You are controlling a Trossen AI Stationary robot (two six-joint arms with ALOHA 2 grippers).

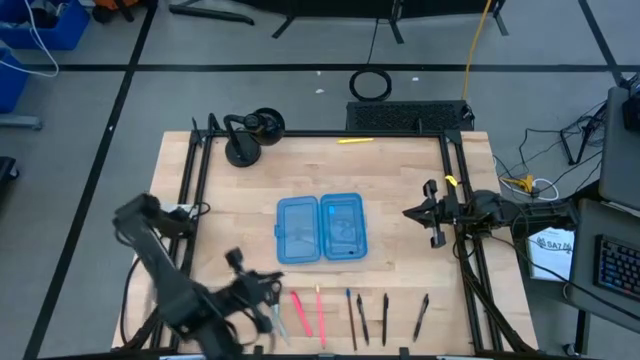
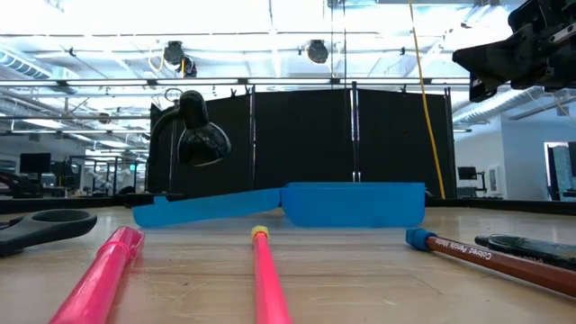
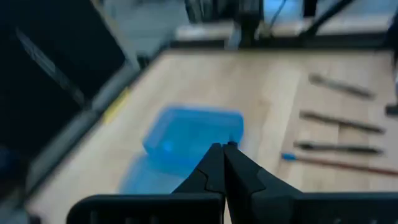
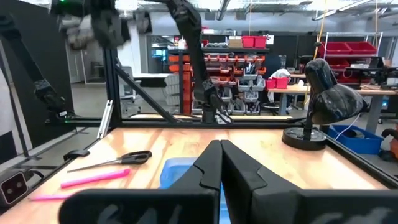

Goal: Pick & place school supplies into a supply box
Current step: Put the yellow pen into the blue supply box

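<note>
Supplies [image 1: 352, 315] lie on worktop [image 1: 400, 200]; box [image 1: 321, 228] open, empty. Both pincers closed, empty: left [image 1: 268, 300], right [image 1: 412, 212].

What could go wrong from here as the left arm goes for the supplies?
The left gripper has its fingers shut; unless they open, it may shove the scissors rather than grasp them. The pink markers lie close beside the scissors and could get knocked. The supply box is light and open, so a clumsy drop might slide it.
</note>
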